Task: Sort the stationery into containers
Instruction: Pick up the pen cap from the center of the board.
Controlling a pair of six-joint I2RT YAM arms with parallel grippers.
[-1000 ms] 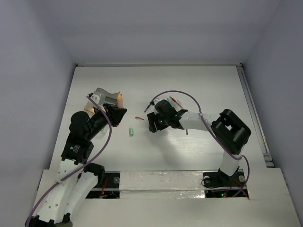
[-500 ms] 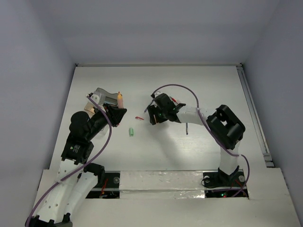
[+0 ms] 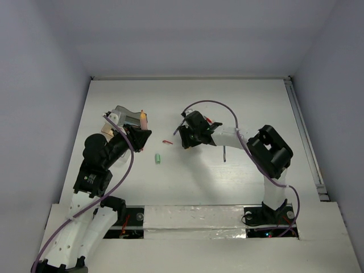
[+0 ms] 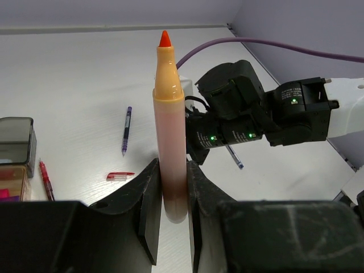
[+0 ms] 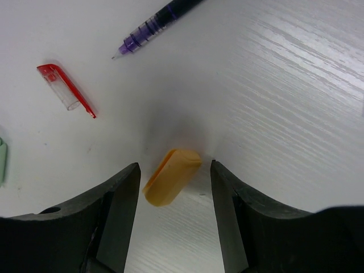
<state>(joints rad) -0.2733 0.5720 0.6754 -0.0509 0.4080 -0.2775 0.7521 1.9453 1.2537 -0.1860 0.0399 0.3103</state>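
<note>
Cap handling: orange cap [image 5: 172, 183] looks light, hard and slick, so it could skate out if pinched on its rounded ends. I'd take it across the flat sides, mid-length. It lies on the desk [image 5: 284, 85] between my right jaws, which stand apart. Its long axis runs 1 to 7 o'clock, skewed to my grip. Red pen cap [image 5: 65, 91] sits at 10 o'clock of it, purple pen [image 5: 153, 28] at 12. Left jaws are clamped on the peach highlighter [image 4: 170, 165], upright, tip bare.
</note>
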